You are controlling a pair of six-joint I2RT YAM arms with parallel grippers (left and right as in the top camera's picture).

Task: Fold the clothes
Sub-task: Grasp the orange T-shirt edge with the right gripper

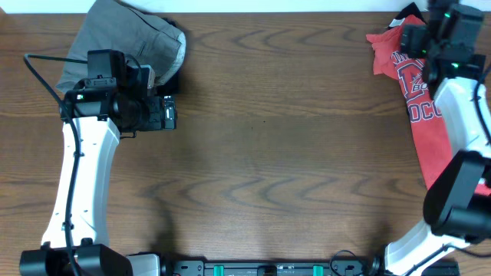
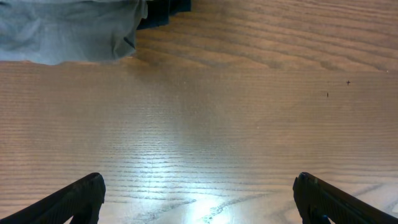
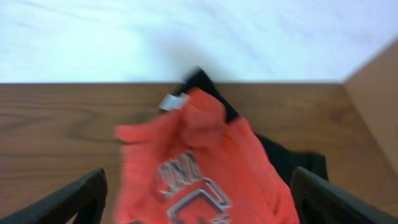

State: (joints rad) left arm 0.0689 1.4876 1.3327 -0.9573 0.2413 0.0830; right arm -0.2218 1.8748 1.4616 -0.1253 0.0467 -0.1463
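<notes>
A coral-red T-shirt [image 1: 420, 115] with white-and-dark lettering lies crumpled along the table's right side. It also shows in the lower middle of the right wrist view [image 3: 205, 168], on top of a black shirt [image 3: 289, 158]. My right gripper [image 3: 198, 211] is open, its fingers either side of the red shirt's lettering, holding nothing. Grey-khaki shorts [image 1: 123, 38] lie at the back left and show in the left wrist view [image 2: 62, 28] with a dark navy piece [image 2: 163, 11] beside them. My left gripper [image 2: 198, 208] is open and empty over bare wood, just in front of the shorts in the overhead view [image 1: 165, 113].
The wooden table [image 1: 268, 153] spans the overhead view. A white wall [image 3: 186, 37] rises behind the table's far edge. The right arm's white link [image 1: 460, 130] lies over part of the red shirt.
</notes>
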